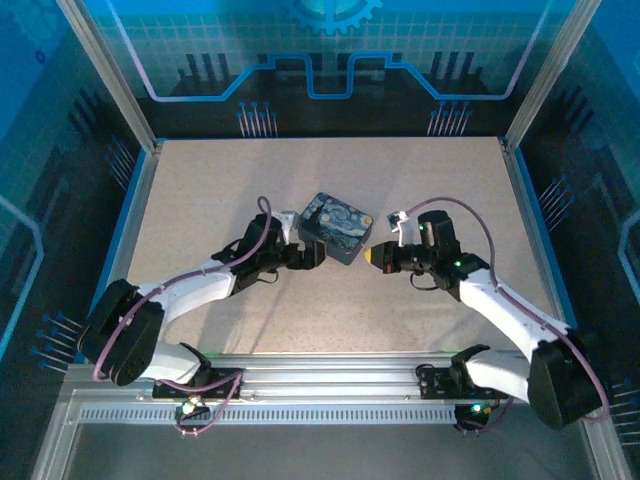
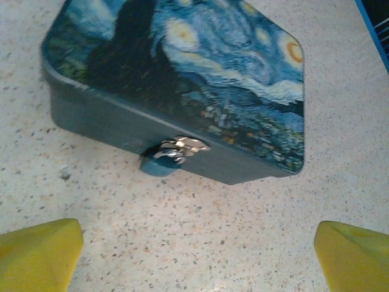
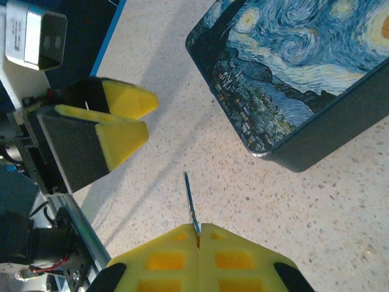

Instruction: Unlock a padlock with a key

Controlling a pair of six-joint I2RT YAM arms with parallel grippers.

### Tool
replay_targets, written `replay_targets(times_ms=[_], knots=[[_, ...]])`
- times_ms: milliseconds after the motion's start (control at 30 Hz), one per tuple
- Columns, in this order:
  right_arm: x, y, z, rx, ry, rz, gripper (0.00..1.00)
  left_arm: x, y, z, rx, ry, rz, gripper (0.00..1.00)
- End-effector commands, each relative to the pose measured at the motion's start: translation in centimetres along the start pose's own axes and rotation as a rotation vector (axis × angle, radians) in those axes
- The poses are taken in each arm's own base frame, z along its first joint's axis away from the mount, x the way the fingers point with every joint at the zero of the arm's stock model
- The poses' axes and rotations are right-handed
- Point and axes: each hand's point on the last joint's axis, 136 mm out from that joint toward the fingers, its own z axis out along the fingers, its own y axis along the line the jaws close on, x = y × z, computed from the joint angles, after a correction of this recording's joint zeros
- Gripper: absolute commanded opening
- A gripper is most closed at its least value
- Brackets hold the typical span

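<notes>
Left gripper (image 2: 194,258): spread wide and holding nothing. Its yellow fingertips (image 2: 39,252) sit in the lower left and lower right corners of the left wrist view, with bare bench between them.
Left gripper, from above: at the centre of the frame, just beside the lower left edge of the tin and pointing at it.
Right gripper (image 3: 199,234): pressed together, pinching the key in the seam between its yellow pads (image 3: 164,258) at the bottom centre of the right wrist view.
Right gripper, from above: a little right of centre, near the tin's lower right corner but apart from it.
Key (image 3: 190,198): a thin dark sliver sticking out of the seam toward the top of the frame, leaning slightly left. Its free end is in open space, with the left gripper's fingertips to the upper left and the tin to the upper right, touching neither.
Padlock (image 2: 171,156): at the centre of the left wrist view, a little left, on the tin's side wall that faces that camera. The silvery top is at the latch and the blue body hangs below, down at the bench. It is too blurred to tell whether the shackle is closed.
Tin (image 1: 336,228): dark blue with swirl paint, lid down, lying flat at the centre of the top view.
Bench (image 1: 200,190): pale and speckled.
</notes>
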Motion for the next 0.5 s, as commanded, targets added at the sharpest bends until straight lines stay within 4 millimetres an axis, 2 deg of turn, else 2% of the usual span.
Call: replay_targets(times_ms=[0,200,467], knots=[[-2.9,2.3,1.0,-0.095,-0.057,-0.028,0.04,-1.2,-1.3,-0.2,0.122,-0.034,-0.027,0.99],[-4.2,1.9,3.7,-0.091,-0.029,-0.023,0.04,-0.4,0.0,0.9,0.106,-0.034,-0.023,0.99],[-5.3,0.7,6.6,-0.083,0.003,0.002,0.04,0.0,0.4,1.6,0.104,-0.027,-0.005,0.99]])
